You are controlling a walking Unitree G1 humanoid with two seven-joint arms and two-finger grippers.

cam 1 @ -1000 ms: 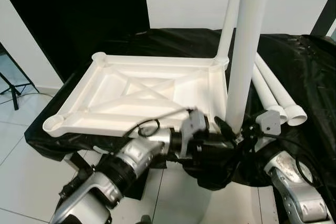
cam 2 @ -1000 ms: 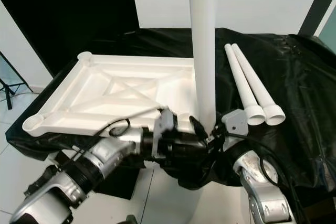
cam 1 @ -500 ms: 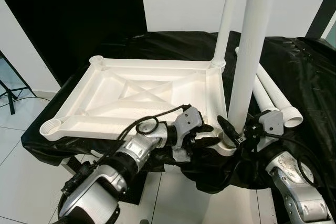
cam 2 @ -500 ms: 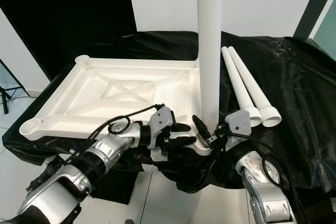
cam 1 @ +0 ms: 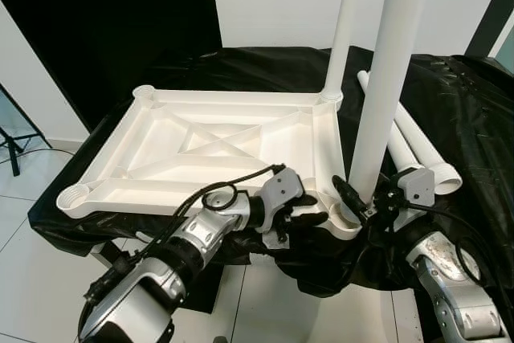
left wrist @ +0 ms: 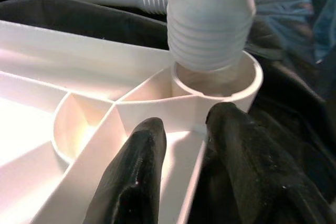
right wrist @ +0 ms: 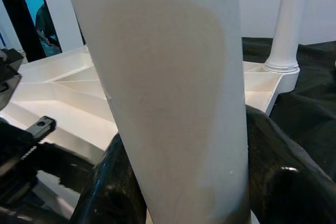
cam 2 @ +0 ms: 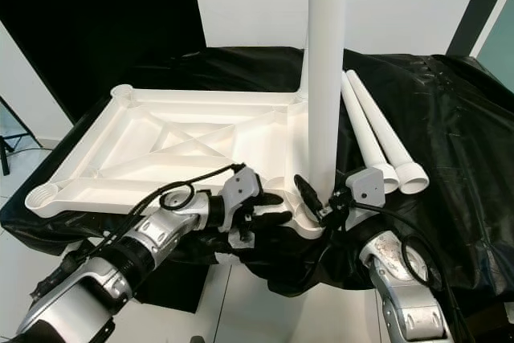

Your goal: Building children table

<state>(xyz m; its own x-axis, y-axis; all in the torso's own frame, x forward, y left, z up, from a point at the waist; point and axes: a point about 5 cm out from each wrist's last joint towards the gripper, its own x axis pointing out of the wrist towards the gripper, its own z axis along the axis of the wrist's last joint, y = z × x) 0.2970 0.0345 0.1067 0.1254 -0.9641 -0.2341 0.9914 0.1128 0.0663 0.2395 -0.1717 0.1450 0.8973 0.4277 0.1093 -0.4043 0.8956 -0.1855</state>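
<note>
On the black-draped tabletop [cam 1: 450, 102] in the left eye view lies the white table panel [cam 1: 209, 150], underside up, with a round socket at each of its four corners. One leg [cam 1: 344, 30] already stands upright in the far right socket. We hold a second leg [cam 1: 381, 94] upright in our right gripper [cam 1: 363, 202], its long axis vertical and its lower end right at the near right socket [cam 1: 347, 218]. Our left gripper [cam 1: 309, 213] sits at the panel's near edge just beside that socket, closer to it than any other corner. Two spare legs [cam 1: 418, 146] lie side by side on the cloth to the right. That makes four legs in all.

In the right eye view the same layout shows: the held leg [cam 2: 325, 78] hides most of the standing one, and the two empty sockets are on the panel's left side.

In the left wrist view the threaded end of the leg [left wrist: 207, 30] hangs directly above the socket ring [left wrist: 247, 80], tip just at its mouth, seemingly not yet seated. Our left gripper's fingers [left wrist: 139, 177] are narrowly parted, straddling a rib of the panel.

In the right wrist view our right gripper's fingers [right wrist: 113, 182] clamp the leg [right wrist: 168, 98] on both sides. We judge the coming move is straight down along the leg's axis.
</note>
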